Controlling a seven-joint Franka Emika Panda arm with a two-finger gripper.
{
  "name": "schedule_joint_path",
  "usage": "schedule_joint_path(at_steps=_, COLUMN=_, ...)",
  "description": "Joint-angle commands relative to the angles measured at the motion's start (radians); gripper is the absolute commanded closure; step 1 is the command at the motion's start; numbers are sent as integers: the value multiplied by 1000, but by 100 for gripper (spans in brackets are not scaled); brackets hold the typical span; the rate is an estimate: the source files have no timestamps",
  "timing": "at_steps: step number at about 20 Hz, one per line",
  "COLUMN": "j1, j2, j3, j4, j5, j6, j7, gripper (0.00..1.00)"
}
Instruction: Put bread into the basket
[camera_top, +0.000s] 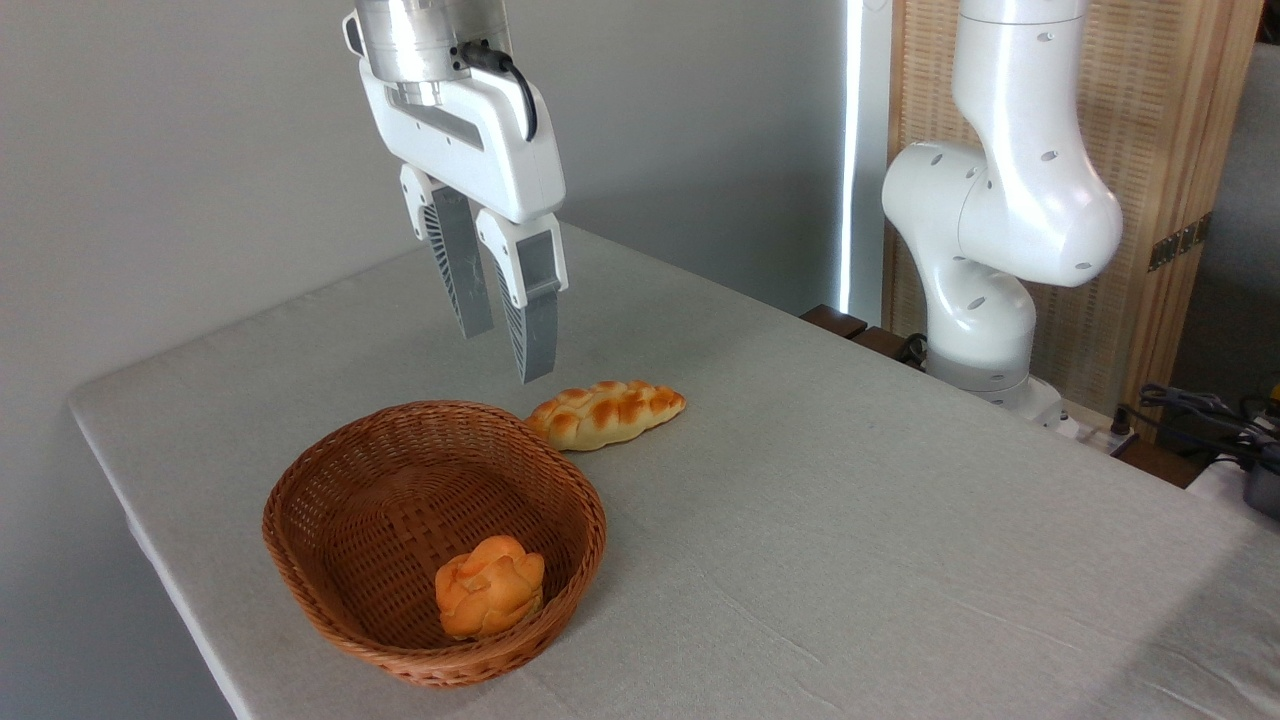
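The small orange-golden bun (489, 587) with a lobed, cracked top lies inside the brown wicker basket (340, 470), against its near right wall. High above the basket's far rim hangs my gripper (508, 352), its two grey ribbed fingers (535, 335) pointing down with a wide gap and nothing held between them. The gripper is well clear of both the bun and the basket.
A longer braided pale-yellow loaf (606, 413) with browned patches lies on the grey tablecloth just behind the basket's right rim. The white arm's base (985, 300) stands at the table's far right, with cables (1195, 410) beyond it. The table's left edge runs close to the basket.
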Motion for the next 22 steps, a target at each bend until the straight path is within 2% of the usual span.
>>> schedule_joint_path(at_steps=1, j1=14, j2=13, j3=-6, j4=26, j5=-3, j6=-33, j7=-2, gripper=0)
schedule_joint_path(at_steps=4, j1=14, j2=16, j3=3, j4=31, j5=4, j6=-33, j7=1, gripper=0)
schedule_joint_path(at_steps=9, j1=11, j2=22, j3=69, j4=75, j5=-13, j6=-33, j7=4, gripper=0)
schedule_joint_path(at_steps=22, j1=11, j2=24, j3=58, j4=74, j5=-6, j6=-38, j7=1, gripper=0)
